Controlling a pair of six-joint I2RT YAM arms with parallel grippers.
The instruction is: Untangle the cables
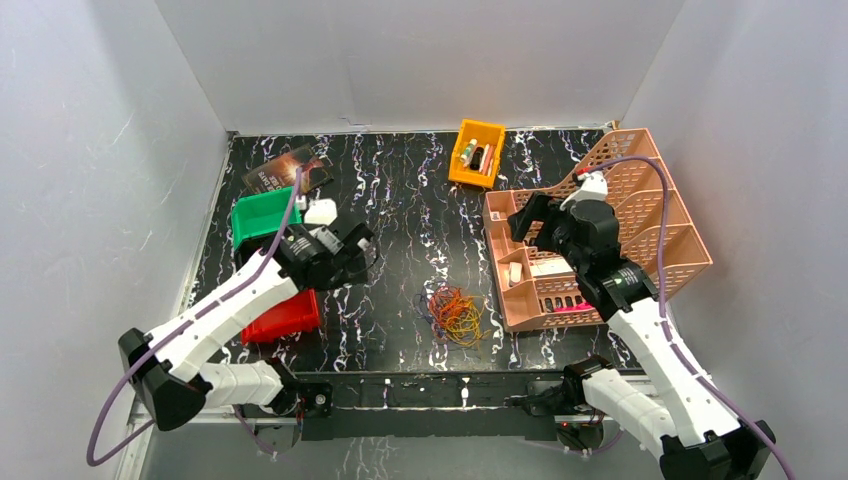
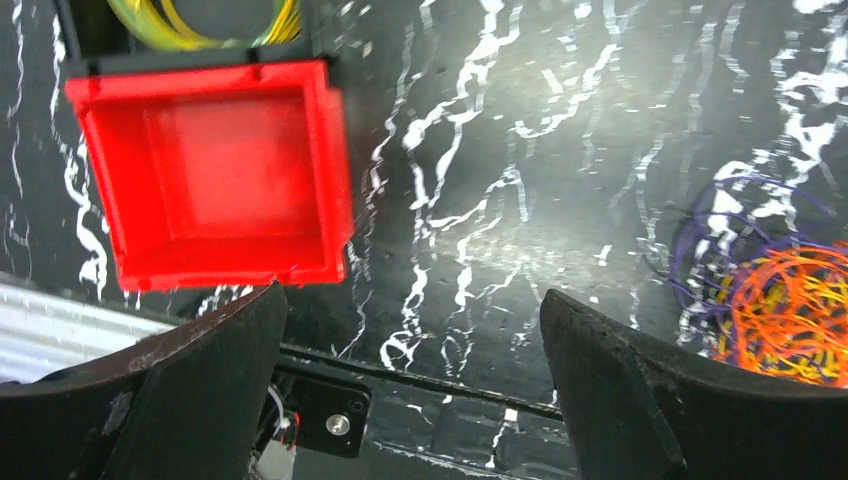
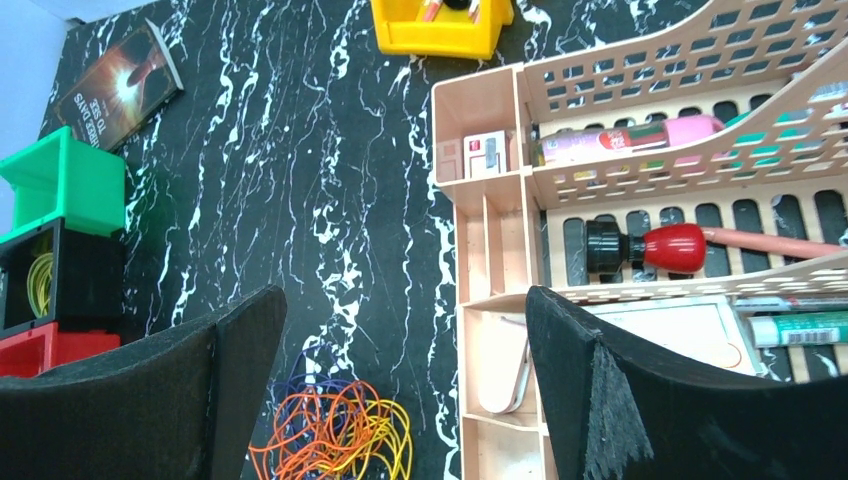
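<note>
The cables (image 1: 456, 312), a loose knot of thin orange, yellow and purple wire loops, lie on the black, white-veined bench (image 1: 400, 200) near its front edge. The left claw (image 1: 352, 246) hangs at their 10 o'clock, fingers apart. The right claw (image 1: 527, 222), at 2 o'clock, is spread too, above a pink slotted plastic organizer (image 1: 620, 155). A glossy red bin (image 1: 290, 315) sits at 9 o'clock.

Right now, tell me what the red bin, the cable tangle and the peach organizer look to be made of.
The red bin: moulded plastic by the look, smooth with a soft sheen and crisp rim. The cables: thin wire in coloured, probably plastic, sleeving; they hold springy loops. The organizer: peach plastic, matte, with slotted, latticed walls.
</note>
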